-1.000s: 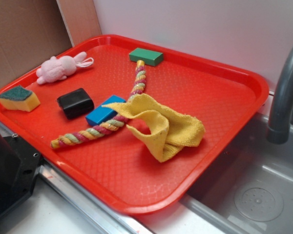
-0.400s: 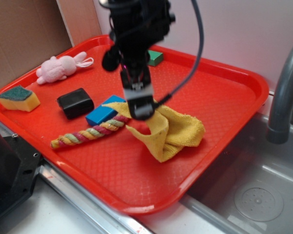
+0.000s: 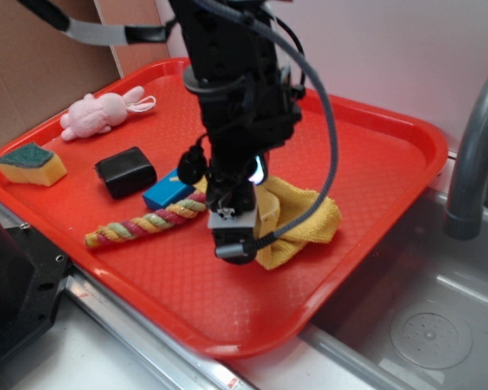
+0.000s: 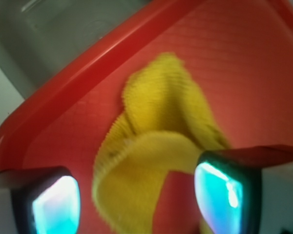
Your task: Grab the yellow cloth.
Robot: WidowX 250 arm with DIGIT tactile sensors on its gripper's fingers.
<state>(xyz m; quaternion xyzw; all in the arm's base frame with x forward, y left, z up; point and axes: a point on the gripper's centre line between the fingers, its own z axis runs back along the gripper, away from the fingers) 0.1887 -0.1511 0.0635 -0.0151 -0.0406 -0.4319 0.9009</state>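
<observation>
I hold the gripper (image 3: 234,240) low over the yellow cloth (image 3: 305,218), fingers spread wide.

In the wrist view I see the two fingers (image 4: 223,191) well apart with a fold of the cloth (image 4: 151,161) between them, and they grip nothing. The cloth lies crumpled on the red tray (image 3: 374,162), toward its near right part, just right of the braided rope (image 3: 138,226) and the blue block (image 3: 167,193). The black block (image 3: 125,171) sits further left.
</observation>
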